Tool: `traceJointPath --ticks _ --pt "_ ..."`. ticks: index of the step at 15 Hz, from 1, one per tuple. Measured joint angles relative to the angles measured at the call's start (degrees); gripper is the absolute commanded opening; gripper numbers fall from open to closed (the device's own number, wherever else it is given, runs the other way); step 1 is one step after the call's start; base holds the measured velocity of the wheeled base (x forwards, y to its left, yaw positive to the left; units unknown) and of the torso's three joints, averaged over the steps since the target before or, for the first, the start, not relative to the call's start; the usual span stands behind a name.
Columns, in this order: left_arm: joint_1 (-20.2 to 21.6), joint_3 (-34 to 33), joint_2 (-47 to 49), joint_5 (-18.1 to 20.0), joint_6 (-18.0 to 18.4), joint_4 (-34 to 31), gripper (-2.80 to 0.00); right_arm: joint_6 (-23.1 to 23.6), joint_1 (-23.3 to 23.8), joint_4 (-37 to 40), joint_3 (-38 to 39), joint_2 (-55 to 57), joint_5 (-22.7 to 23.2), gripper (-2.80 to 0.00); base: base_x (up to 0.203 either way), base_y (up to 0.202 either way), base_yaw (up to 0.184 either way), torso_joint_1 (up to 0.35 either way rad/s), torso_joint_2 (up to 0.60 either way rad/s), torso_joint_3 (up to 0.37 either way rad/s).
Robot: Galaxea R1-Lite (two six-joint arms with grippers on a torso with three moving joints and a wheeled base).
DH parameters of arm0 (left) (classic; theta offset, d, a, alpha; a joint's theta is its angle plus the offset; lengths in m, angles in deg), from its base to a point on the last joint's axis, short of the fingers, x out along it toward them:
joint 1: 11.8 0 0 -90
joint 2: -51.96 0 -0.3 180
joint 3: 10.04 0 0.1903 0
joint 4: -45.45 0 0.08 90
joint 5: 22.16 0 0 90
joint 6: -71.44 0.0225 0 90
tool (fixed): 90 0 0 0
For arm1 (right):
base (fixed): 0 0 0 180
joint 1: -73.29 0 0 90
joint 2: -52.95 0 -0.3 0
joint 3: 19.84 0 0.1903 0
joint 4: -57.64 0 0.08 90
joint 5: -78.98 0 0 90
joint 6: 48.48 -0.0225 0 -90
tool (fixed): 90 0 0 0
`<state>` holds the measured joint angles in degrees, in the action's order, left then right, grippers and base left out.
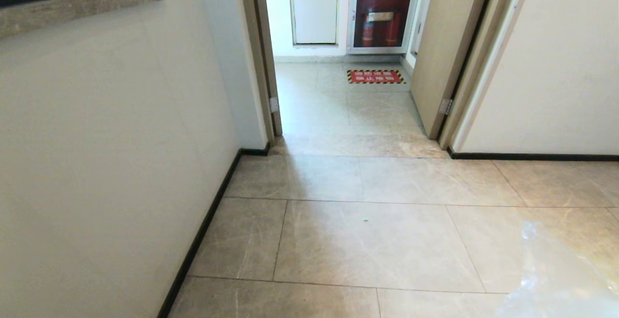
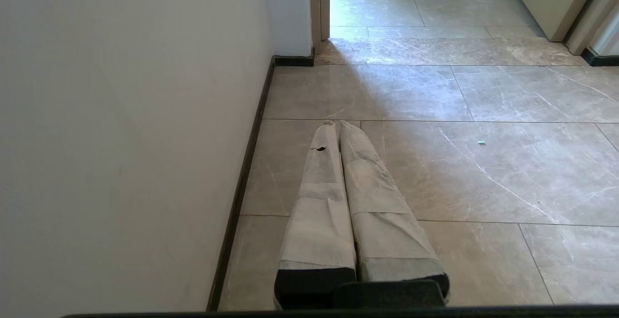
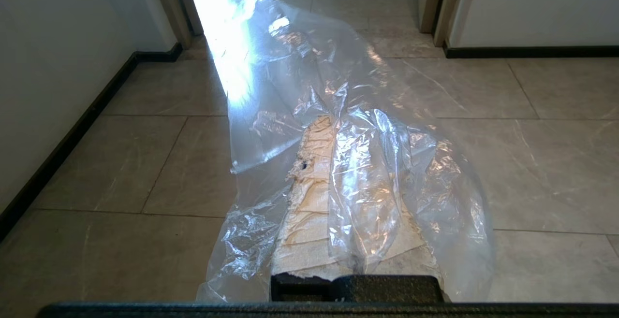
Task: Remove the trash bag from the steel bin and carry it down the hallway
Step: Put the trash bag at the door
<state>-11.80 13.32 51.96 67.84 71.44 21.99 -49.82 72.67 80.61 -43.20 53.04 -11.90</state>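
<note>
Two grippers show, one in each wrist view, and only the right gripper [image 3: 333, 129] is at work: its fingers [image 3: 309, 197] are pressed together on the trash bag [image 3: 387, 173], whose clear film drapes over and around them and trails forward above the floor [image 3: 556, 163]. In the head view the bag [image 1: 566, 279] appears only as a pale crinkled patch at the lower right edge. The left gripper [image 2: 338, 129] points ahead beside the white wall [image 2: 121, 115], its fingers [image 2: 377, 202] shut on nothing.

The step in hand looks to be the carry along the hallway [image 1: 367, 240]. To do it well, I would keep the pinch firm, since thin film slips easily, hold the bag clear of the tiles, and steer for the middle of the open doorway [image 1: 338, 95] so the loose plastic does not snag the door [image 1: 440, 52] or its frame.

As for contents, the film looks nearly empty here; through the glare I cannot make out any scraps with certainty. The steel bin is in none of the views.
</note>
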Motion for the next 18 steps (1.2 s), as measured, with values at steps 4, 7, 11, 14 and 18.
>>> traceJointPath --ticks 4,7,11,14,18 --pt "0.00 0.00 0.00 0.00 0.02 -0.01 -2.80 0.10 -0.09 -0.05 0.00 -0.06 -0.09 -2.80 0.000 0.000 0.000 0.000 0.00 0.000" --pt "0.00 0.00 0.00 0.00 0.00 0.00 -2.80 0.22 -0.06 -0.06 0.00 -0.07 -0.08 -2.80 0.000 0.000 0.000 0.000 0.00 0.000" --pt "0.00 0.00 0.00 0.00 0.00 -0.02 -2.80 0.08 0.01 -0.12 0.00 -0.07 -0.10 -2.80 0.001 0.001 0.016 0.001 0.00 0.000" --pt "0.00 0.00 -0.01 0.05 0.00 0.00 -2.80 0.09 0.00 -0.11 0.00 -0.07 -0.13 -2.80 0.003 -0.005 0.168 0.002 0.00 0.001" --pt "0.00 0.00 -0.02 0.00 0.00 0.00 -2.80 -0.05 0.00 -0.11 0.00 -0.06 -0.09 -2.80 0.000 -0.008 0.173 0.000 0.00 0.001"
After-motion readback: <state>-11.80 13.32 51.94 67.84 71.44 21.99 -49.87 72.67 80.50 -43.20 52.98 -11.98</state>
